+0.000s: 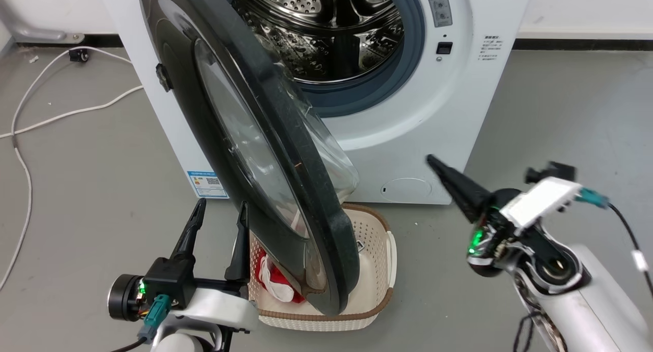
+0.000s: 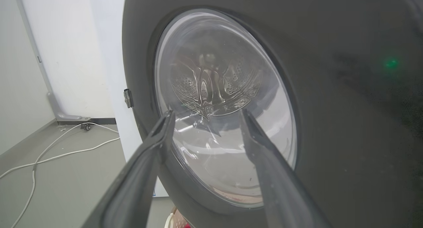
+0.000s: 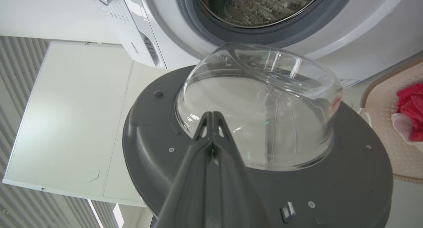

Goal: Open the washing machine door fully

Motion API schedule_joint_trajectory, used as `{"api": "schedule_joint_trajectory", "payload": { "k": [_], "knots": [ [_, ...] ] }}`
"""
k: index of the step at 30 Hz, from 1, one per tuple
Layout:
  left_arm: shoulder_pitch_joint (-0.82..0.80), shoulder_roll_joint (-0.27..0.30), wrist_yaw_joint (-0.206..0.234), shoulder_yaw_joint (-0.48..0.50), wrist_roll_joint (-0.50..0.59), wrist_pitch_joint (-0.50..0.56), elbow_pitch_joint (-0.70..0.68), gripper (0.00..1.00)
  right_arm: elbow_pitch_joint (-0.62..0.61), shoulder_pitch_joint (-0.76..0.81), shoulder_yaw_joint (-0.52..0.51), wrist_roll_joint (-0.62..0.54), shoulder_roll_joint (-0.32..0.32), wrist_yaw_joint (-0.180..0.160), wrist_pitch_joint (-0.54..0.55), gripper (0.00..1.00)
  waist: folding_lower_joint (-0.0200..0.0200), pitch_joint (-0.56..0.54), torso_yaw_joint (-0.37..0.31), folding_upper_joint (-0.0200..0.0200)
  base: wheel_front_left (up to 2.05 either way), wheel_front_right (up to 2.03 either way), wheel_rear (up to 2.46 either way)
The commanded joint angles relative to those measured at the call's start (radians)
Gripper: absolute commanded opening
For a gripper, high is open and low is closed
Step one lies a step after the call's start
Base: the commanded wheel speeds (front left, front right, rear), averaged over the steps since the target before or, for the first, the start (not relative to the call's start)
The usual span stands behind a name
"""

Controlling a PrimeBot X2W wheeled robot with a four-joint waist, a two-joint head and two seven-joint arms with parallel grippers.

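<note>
Grey floor (image 1: 76,189) stretches away left of the washing machine (image 1: 459,112), crossed by a white cable (image 1: 20,153), so the swing seems to have room there. The washing machine door (image 1: 275,137) stands about half open, hinged at the left, its lower edge above a cream basket (image 1: 377,285). The right hand (image 1: 431,160), fingers pressed together and empty, moves quickly on the inner side, about to open. The left hand (image 1: 223,204), spread wide and empty, faces the outer glass, in the door's path.
</note>
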Motion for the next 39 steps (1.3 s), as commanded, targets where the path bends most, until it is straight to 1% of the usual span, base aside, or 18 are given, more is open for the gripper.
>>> {"api": "schedule_joint_trajectory", "payload": {
  "k": [1, 4, 6, 10, 11, 12, 13, 14, 17, 20, 23, 25, 26, 28, 30, 33, 36, 39],
  "knots": [
    [0.014, -0.001, 0.004, 0.002, 0.0, -0.003, 0.0, 1.0, -0.009, 0.031, -0.017, -0.01, -0.006, 0.0, -0.033, 0.0, 0.0002, -0.004, -0.005, 0.0, 0.0, 0.0, 0.0],
    [0.022, -0.001, 0.005, 0.01, 0.0, -0.003, 0.001, 1.0, -0.039, 0.089, -0.074, -0.033, -0.017, 0.0, -0.137, 0.0, 0.0002, -0.013, -0.015, 0.0, 0.0, 0.0, 0.0],
    [0.023, -0.001, 0.006, 0.014, 0.0, -0.003, 0.0, 1.0, -0.06, 0.129, -0.109, -0.056, -0.036, 0.0, -0.193, 0.0, 0.0002, -0.015, -0.02, 0.0, 0.0, 0.0, 0.0],
    [0.031, -0.001, 0.008, 0.023, 0.001, -0.003, 0.002, 1.0, -0.103, 0.215, -0.166, -0.072, -0.053, 0.0, -0.278, 0.0, 0.0002, -0.021, -0.027, 0.0, 0.0, 0.0, 0.0],
    [0.032, -0.001, 0.009, 0.027, 0.001, -0.003, 0.002, 1.0, -0.113, 0.234, -0.177, -0.068, -0.055, 0.0, -0.29, 0.13, 0.0002, -0.022, -0.03, 0.0, 0.0, 0.0, 0.0],
    [0.033, -0.001, 0.009, 0.029, 0.002, -0.003, 0.001, 1.0, -0.119, 0.254, -0.191, -0.072, -0.062, 0.0, -0.31, 0.42, 0.0002, -0.023, -0.032, 0.0, 0.0, 0.0, 0.0],
    [0.034, -0.001, 0.009, 0.03, 0.003, -0.003, 0.002, 1.0, -0.128, 0.272, -0.199, -0.084, -0.07, 0.0, -0.326, 0.85, 0.0002, -0.024, -0.033, 0.0, 0.0, 0.0, 0.0],
    [0.035, -0.001, 0.009, 0.031, 0.004, -0.003, 0.002, 1.0, -0.138, 0.288, -0.207, -0.09, -0.07, 0.0, -0.346, 1.0, 0.0002, -0.025, -0.034, 0.0, 0.0, 0.0, 0.0],
    [0.038, -0.001, 0.008, 0.035, 0.007, -0.003, 0.004, 1.0, -0.155, 0.328, -0.219, -0.152, -0.083, 0.0, -0.424, 1.0, 0.0002, -0.029, -0.039, 0.0, 0.0, 0.0, 0.0],
    [0.039, -0.001, 0.006, 0.039, 0.009, -0.003, 0.005, 1.0, -0.155, 0.353, -0.216, -0.245, -0.092, 0.0, -0.509, 1.0, 0.0002, -0.033, -0.042, 0.0, 0.0, 0.0, 0.0],
    [0.038, -0.001, 0.006, 0.041, 0.007, -0.003, 0.004, 1.0, -0.145, 0.361, -0.222, -0.394, -0.096, 0.0, -0.557, 1.0, 0.0002, -0.034, -0.045, 0.0, 0.0, 0.0, 0.0],
    [0.041, -0.001, 0.006, 0.043, 0.007, -0.003, 0.004, 1.0, -0.141, 0.364, -0.245, -0.509, -0.078, 0.0, -0.567, 1.0, 0.0002, -0.034, -0.048, 0.0, 0.0, 0.0, 0.0],
    [0.042, -0.001, 0.006, 0.045, 0.007, -0.003, 0.003, 1.0, -0.143, 0.364, -0.269, -0.58, -0.068, 0.0, -0.568, 1.0, 0.0002, -0.034, -0.049, 0.0, 0.0, 0.0, 0.0],
    [0.042, -0.001, 0.007, 0.047, 0.008, -0.003, 0.001, 1.0, -0.165, 0.365, -0.334, -0.762, -0.041, 0.0, -0.569, 1.0, 0.0002, -0.032, -0.052, 0.0, 0.0, 0.0, 0.0],
    [0.039, -0.001, 0.006, 0.049, 0.011, -0.003, 0.0, 1.0, -0.204, 0.379, -0.385, -0.94, 0.011, 0.0, -0.568, 1.0, 0.0002, -0.029, -0.053, 0.0, 0.0, 0.0, 0.0],
    [0.033, -0.001, 0.006, 0.052, 0.012, -0.003, 0.0, 1.0, -0.288, 0.396, -0.447, -1.221, 0.067, 0.0, -0.569, 1.0, 0.0002, -0.025, -0.054, 0.0, 0.0, 0.0, 0.0],
    [0.028, -0.001, 0.006, 0.056, 0.013, -0.003, 0.0, 1.0, -0.356, 0.43, -0.457, -1.448, 0.111, 0.0, -0.569, 1.0, 0.0002, -0.023, -0.054, 0.0, 0.0, 0.0, 0.0],
    [0.024, -0.001, 0.005, 0.057, 0.014, -0.003, 0.002, 1.0, -0.401, 0.466, -0.443, -1.604, 0.136, 0.0, -0.563, 1.0, 0.0002, -0.021, -0.054, 0.0, 0.0, 0.0, 0.0]
  ]
}}
